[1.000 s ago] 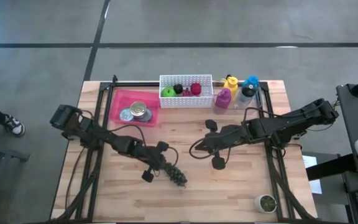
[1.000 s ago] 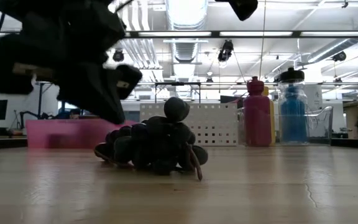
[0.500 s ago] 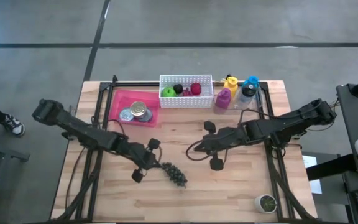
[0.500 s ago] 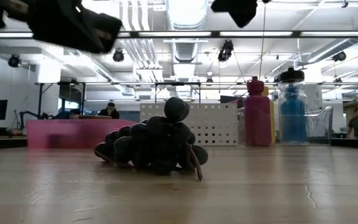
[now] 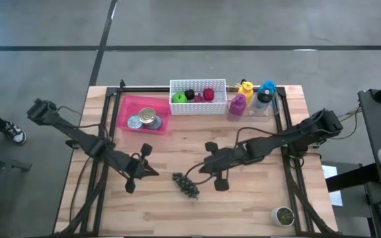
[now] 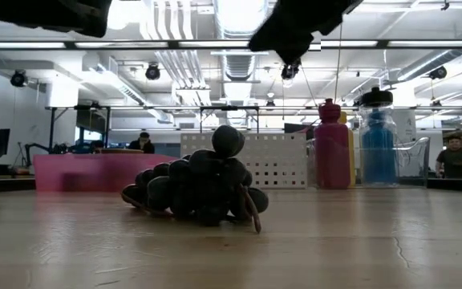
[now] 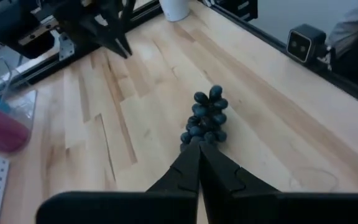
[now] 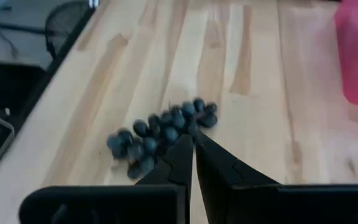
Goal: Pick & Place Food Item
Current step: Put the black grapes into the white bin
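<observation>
A bunch of dark grapes [image 5: 186, 185] lies on its side on the wooden table near the middle [image 6: 199, 191]. My left gripper [image 5: 155, 172] hangs shut above the table, to the left of the bunch; its wrist view shows the grapes [image 7: 205, 118] just beyond the shut fingertips [image 7: 199, 149]. My right gripper [image 5: 193, 173] is also shut. It hovers above the right end of the bunch, high in the low view [image 6: 295, 24]. In the right wrist view the grapes [image 8: 160, 134] lie under its fingertips [image 8: 193, 144].
Along the far edge stand a pink tray [image 5: 132, 106] with cans, a white perforated basket [image 5: 198, 106] holding fruit, and several bottles [image 5: 251, 99]. A small potted plant [image 5: 284, 215] sits at the near right corner. Bare wood surrounds the grapes.
My left gripper has drawn back from the grapes toward the table's left edge and risen out of the low view's centre. My right gripper has moved left and nearer, toward the grapes. The bunch has stayed where it was.
</observation>
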{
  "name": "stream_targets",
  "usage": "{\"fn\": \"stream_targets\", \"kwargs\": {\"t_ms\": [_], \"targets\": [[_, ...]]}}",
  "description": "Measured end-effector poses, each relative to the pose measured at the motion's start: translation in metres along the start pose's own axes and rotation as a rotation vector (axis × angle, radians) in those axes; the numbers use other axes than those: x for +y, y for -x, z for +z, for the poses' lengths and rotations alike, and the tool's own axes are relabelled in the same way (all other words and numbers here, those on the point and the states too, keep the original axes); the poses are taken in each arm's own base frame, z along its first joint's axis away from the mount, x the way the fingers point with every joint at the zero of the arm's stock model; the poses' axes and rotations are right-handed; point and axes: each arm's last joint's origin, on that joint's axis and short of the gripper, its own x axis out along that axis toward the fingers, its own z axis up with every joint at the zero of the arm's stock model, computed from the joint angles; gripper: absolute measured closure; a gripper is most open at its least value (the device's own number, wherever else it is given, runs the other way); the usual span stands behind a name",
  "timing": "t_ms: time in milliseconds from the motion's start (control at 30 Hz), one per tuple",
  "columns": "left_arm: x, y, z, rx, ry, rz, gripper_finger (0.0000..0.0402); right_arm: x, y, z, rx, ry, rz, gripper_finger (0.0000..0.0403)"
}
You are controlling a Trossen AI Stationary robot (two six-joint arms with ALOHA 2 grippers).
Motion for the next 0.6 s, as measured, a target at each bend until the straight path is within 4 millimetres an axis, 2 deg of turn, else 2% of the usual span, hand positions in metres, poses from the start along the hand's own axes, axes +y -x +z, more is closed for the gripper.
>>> {"fn": "stream_targets", "kwargs": {"t_ms": [333, 600], "targets": [[-0.001, 0.003, -0.006, 0.007, -0.03, 0.019, 0.0392, 0.003, -0.022, -0.005, -0.009, 0.018, 0.08, 0.0379], [-0.001, 0.003, -0.006, 0.006, -0.032, 0.019, 0.0392, 0.01, -0.026, -0.006, -0.016, 0.039, 0.098, 0.0314]]}}
